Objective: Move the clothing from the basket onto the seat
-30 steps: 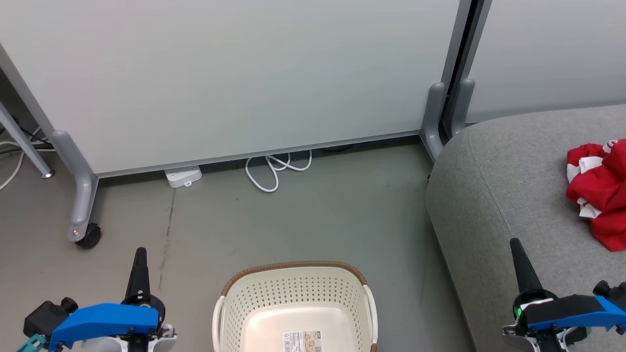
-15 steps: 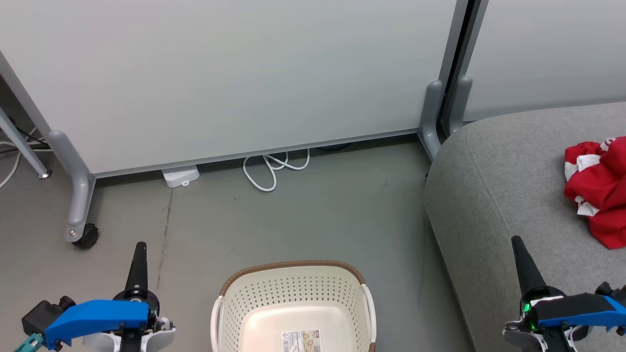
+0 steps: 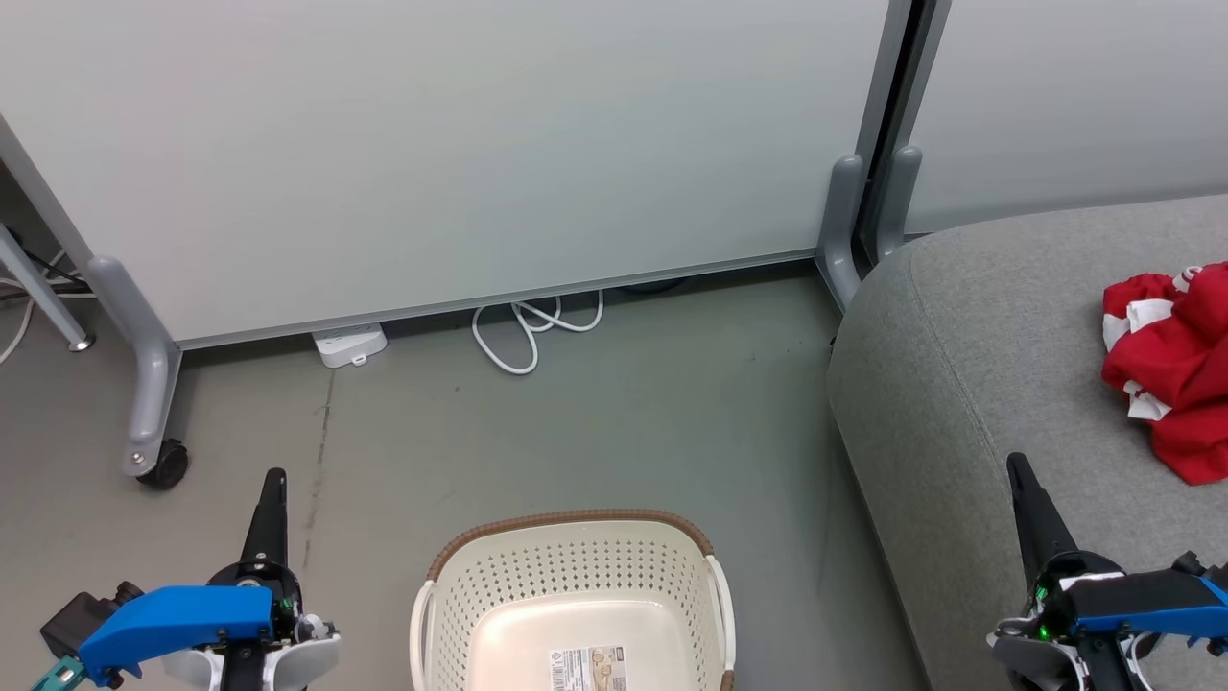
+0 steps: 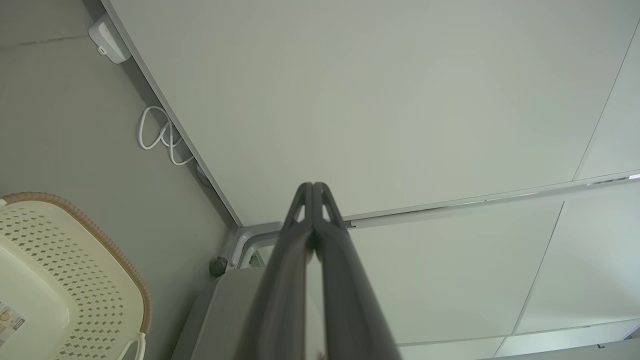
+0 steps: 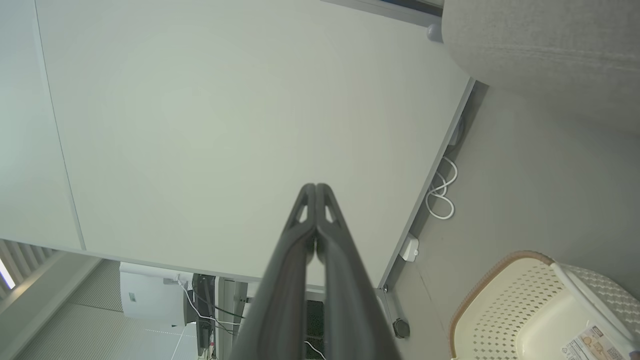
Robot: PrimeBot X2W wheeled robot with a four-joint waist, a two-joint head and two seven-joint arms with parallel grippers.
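The clothing [image 3: 1170, 369] lay heaped on the seat [image 3: 979, 336], ahead and right of the right tool [image 3: 1015, 464] — the nearer arm. The basket [image 3: 566, 519] stood on the floor [image 3: 624, 413] between the arms, its bottom bare. The left tool [image 3: 276, 476] and the right tool had their fingers pressed together, holding nothing — the task was judged done.

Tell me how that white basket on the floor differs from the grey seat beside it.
The basket is perforated cream plastic with a brown rim; the seat is plain grey fabric. The basket is far smaller than the seat. The basket's visible inside holds just a label, while the seat carries the red clothing. Both have rounded corners.
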